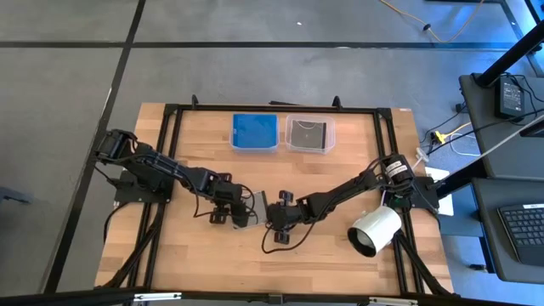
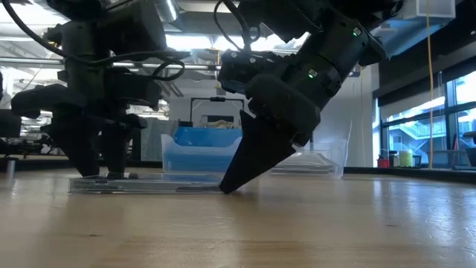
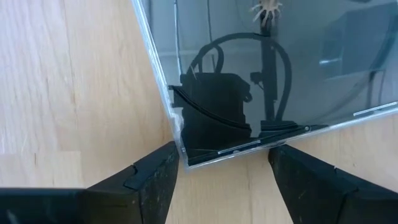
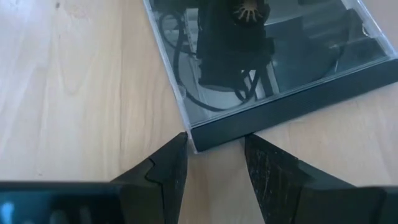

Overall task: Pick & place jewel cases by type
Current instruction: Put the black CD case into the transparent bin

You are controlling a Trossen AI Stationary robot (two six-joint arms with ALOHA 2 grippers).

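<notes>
- Left hand [image 1: 240, 212]: low over the middle of the counter [image 1: 331, 255], fingers spread and straddling one corner of a jewel case [image 1: 254, 201]. The left wrist view shows the corner sitting between the two fingers [image 3: 152, 180] with a gap on each side; nothing is gripped.
- Jewel case: lies flat on the counter between the two hands, near the counter's centre. It is a dark grey, glossy case with a clear rim; its lid mirrors the arm above it. Condition appears sound.
- Right hand [image 1: 274, 214]: at the case's opposite side, fingertips down on the counter at a corner of the case, part open. The right wrist view shows that corner between the fingers [image 4: 166, 168]; it is not pinched.
- Step in hand, by judgement: pick-up of this case, with the right hand steadying it.
- Next move calls for closing on the thin edge squarely, or the case may slide or pivot.
- Far side: a blue-filled tub [image 1: 255, 133] on the left, a clear tub [image 1: 309, 134] holding a dark case on the right; the latter is the likely destination.
</notes>
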